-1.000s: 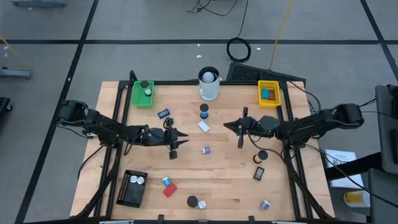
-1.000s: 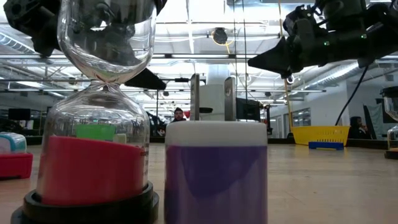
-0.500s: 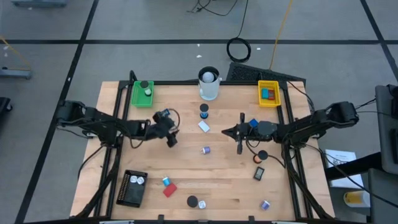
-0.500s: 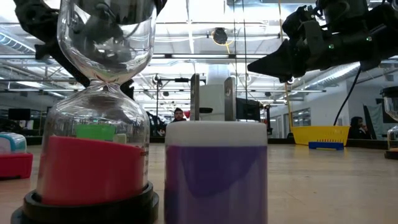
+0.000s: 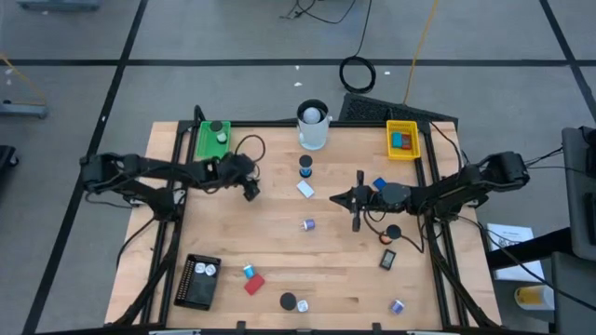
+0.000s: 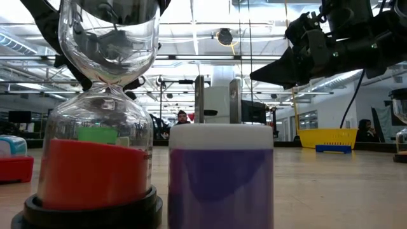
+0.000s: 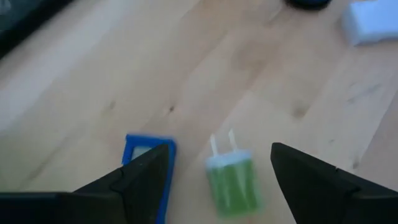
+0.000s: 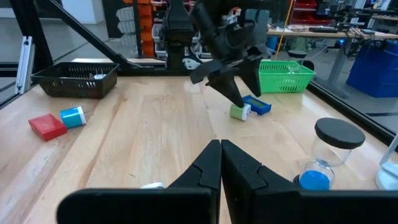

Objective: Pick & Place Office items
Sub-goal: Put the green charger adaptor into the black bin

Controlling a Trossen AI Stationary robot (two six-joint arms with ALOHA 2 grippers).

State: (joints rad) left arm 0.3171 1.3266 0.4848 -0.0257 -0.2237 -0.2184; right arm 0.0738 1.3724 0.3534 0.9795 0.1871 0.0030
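No readable brands or labels on anything here, everything's too small for text.

The left gripper [image 5: 250, 189] hangs over the table at about 10 o'clock from the middle, near the green tray [image 5: 213, 140]. Its jaws are apart with nothing between them. Right under it in the left wrist view lie a green plug adapter [image 7: 232, 180] with two prongs and a small blue piece [image 7: 144, 168], both flat on the wood, just beside each other but apart.

The right gripper [image 5: 355, 201] hovers at roughly 3 o'clock, fingers pressed together, empty.

The rest of the office items are scattered:
- blue sand timer [image 5: 305, 166] at 12 o'clock, white block [image 5: 305, 189] just below it
- red block [image 5: 253, 284] at 7 o'clock, near the black tray [image 5: 197, 281]
- black round cap [image 5: 289, 301] at 6 o'clock
- yellow tray [image 5: 402, 140] at 2 o'clock, with blue stuff inside
- white cup [image 5: 313, 126] at the far edge
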